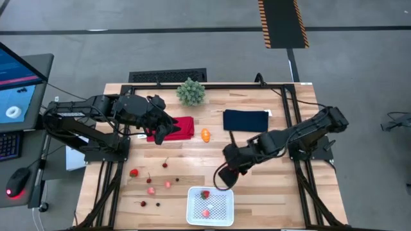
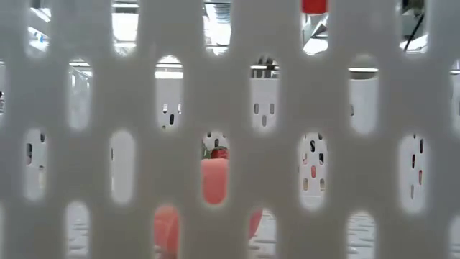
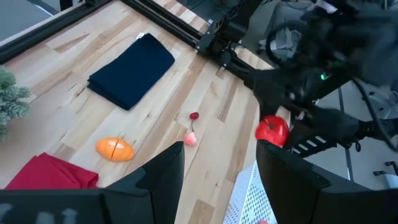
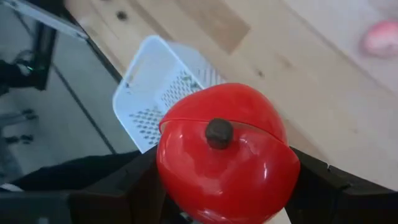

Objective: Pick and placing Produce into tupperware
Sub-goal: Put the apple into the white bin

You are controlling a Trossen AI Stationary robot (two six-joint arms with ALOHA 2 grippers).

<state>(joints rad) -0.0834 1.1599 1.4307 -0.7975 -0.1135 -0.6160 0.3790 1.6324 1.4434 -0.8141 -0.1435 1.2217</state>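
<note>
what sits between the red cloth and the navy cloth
In the high view, one orange fruit lies on bare wood between the red cloth and the navy cloth, nearer the red one.

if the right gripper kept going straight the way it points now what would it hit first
Probably the white container. The right gripper, holding the red toy fruit, points down toward the container's near rim, with nothing visible between. Depth is unclear, so it might meet the bare table just beside it.

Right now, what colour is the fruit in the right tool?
Glossy red fruit with a dark stem, clearest in the right wrist view.
</note>
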